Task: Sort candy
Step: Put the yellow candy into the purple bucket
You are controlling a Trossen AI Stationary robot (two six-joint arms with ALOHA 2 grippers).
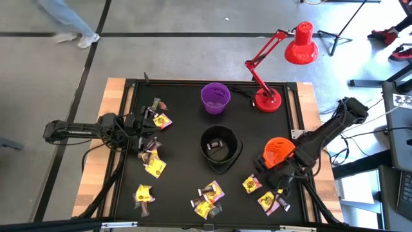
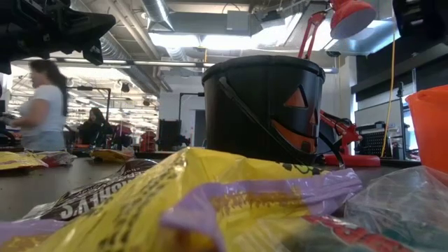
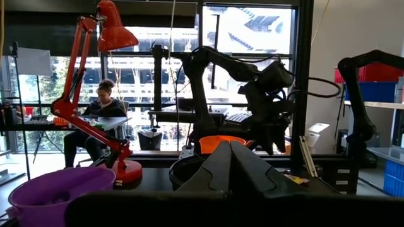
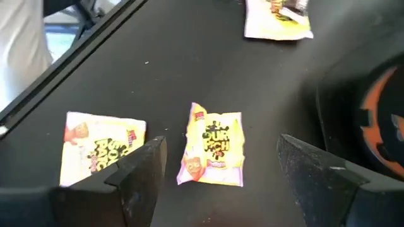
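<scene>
Candy (image 4: 211, 151) lies scattered across the black worktop (image 1: 180, 129) as the right end effector (image 4: 221, 170), fingers apart, hovers over a yellow piece, apparently lining up a pick, while the left end effector (image 1: 138, 132), fingers together, waits near its own cluster.

the black bowl (image 1: 220, 148) sits mid-table and blocks the straight line across. behind it stand the purple bowl (image 1: 215, 98) and the red lamp (image 1: 268, 98) (its arm slants overhead). right of it, the orange bowl (image 1: 279, 150) crowds the right gripper (image 4: 221, 165), whose fingers stand spread well above a yellow candy (image 4: 213, 151). left of it lies bare mat, then scattered candy by the left gripper (image 1: 143, 132).
</scene>
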